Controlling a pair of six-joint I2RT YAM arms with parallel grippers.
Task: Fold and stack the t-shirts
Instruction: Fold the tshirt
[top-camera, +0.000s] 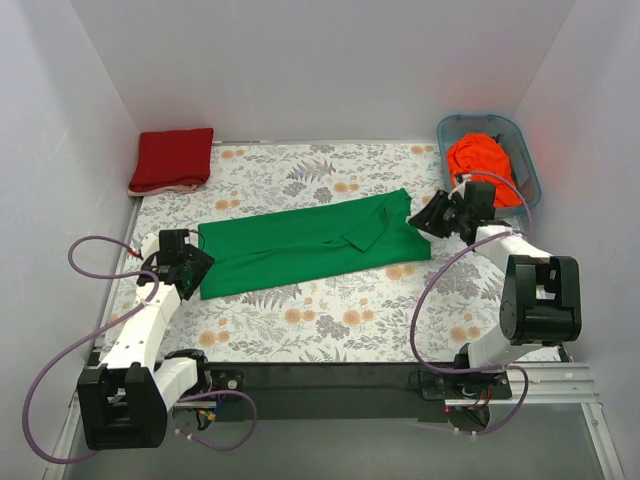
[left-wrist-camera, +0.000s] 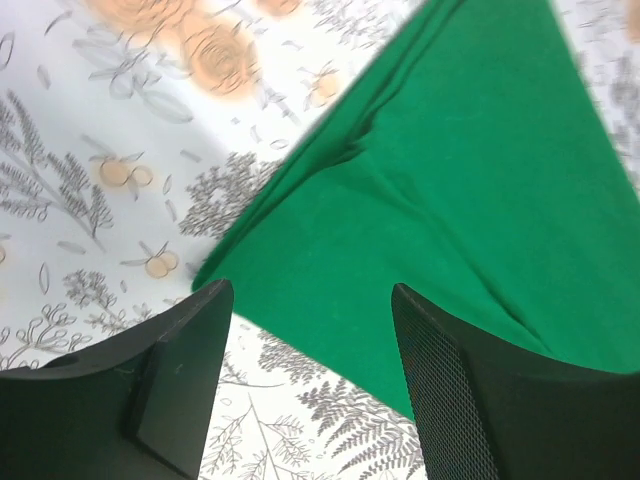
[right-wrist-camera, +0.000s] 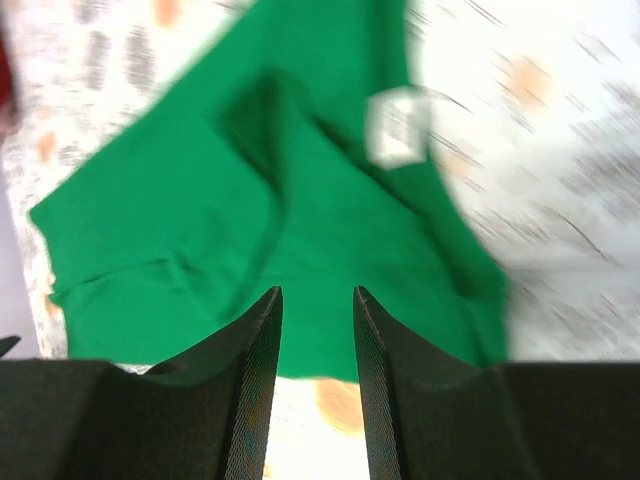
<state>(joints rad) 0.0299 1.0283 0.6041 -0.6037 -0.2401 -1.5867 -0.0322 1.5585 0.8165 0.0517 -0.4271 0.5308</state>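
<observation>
Top external view: the green shirt (top-camera: 310, 245) lies folded lengthwise across the table (top-camera: 300, 325). A gripper waits at each end, likely for the crosswise fold. The left gripper (top-camera: 195, 268) gapes wide over a corner, empty; the right gripper (top-camera: 425, 218) is barely parted, also empty.

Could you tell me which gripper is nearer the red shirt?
Left. The left gripper is at the green shirt, in front of the red shirt; the right gripper is far across, by the tub.
</observation>
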